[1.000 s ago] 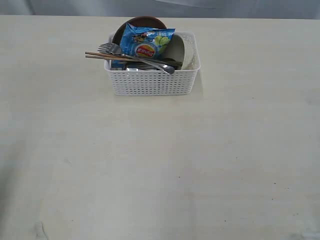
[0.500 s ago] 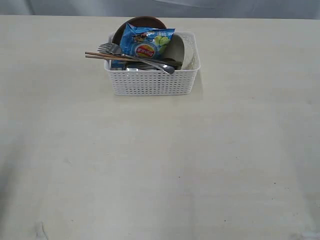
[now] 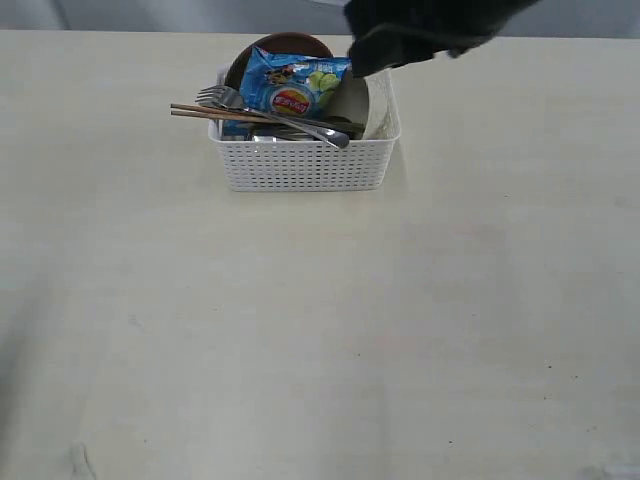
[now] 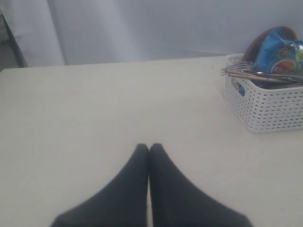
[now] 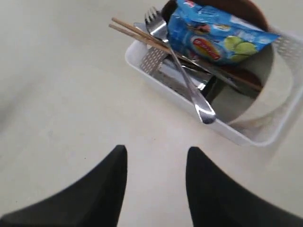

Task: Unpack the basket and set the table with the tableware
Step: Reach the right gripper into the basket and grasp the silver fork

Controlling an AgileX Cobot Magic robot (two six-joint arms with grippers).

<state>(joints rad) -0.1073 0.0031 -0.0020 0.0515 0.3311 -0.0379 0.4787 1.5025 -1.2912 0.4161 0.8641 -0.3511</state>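
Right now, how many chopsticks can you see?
2. Both chopsticks lie side by side across the basket, their ends poking out over its left rim in the exterior view. Others may be hidden under the chip bag.

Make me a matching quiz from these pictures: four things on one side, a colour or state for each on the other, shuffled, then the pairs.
Things:
1. chip bag
2. basket
3. left pincer
4. right pincer

Colour or state:
a. open
b. white
c. blue
d. shut

Pairs: 1-c, 2-b, 3-d, 4-a.
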